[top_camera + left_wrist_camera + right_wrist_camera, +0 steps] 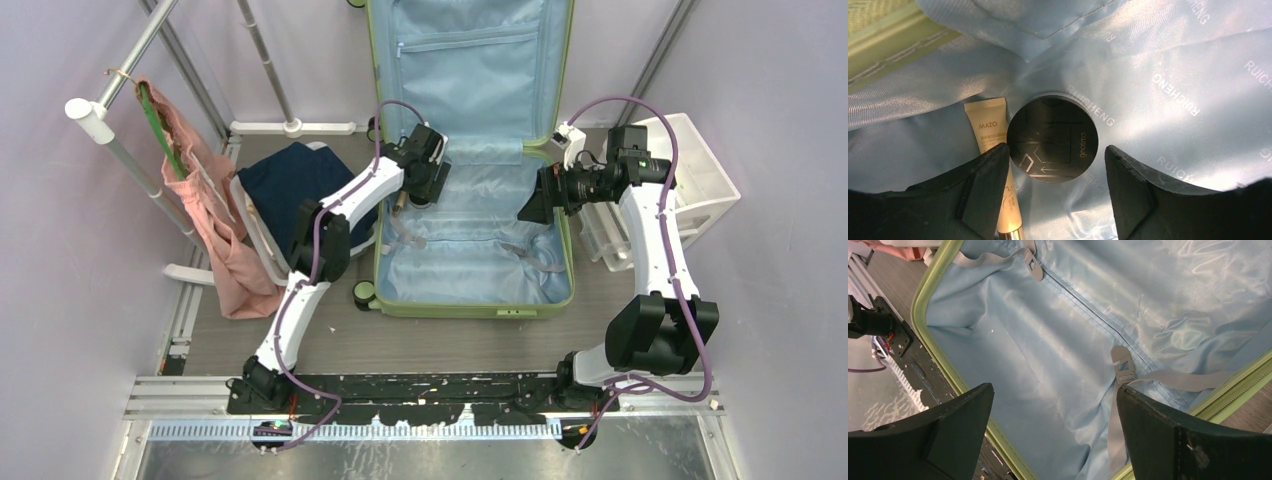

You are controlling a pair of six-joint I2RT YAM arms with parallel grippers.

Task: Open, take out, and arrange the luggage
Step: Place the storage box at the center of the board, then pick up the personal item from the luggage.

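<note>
Luggage: the luggage (470, 312) lies open in the middle of the table, base flat, lid standing up against the back wall with its zip pocket (465, 45) facing the arms.
Left arm: rises from its base at the near left edge, bends at the elbow beside the suitcase's left rim, and its white forearm slants up and to the right, so the wrist hangs over the left side of the blue lining.
Left gripper: the left gripper (418, 190) points down at a slant into the base, jaws apart, straddling a round black case (1053, 137) (the word on its lid is too small to read with certainty).
Left contact: the left finger sits right at the case's edge and overlaps a cream tube (990, 125) lying just beside it; the other finger stands slightly clear of the case. Nothing is clamped.
Right arm: folds sharply at a low elbow near the right edge, the forearm runs away from the base, then the wrist turns left across the suitcase's right rim.
Right gripper: the right gripper (530, 205) points inward over the lining, jaws spread wide, nothing between them.
Under right gripper: a grey strap (1168, 379) with its buckle (1122, 365) lies loose on the lining.
Beside luggage: a white basket (700, 170) to the right; navy cloth (285, 175) and a pink garment (215, 220) to the left.
</note>
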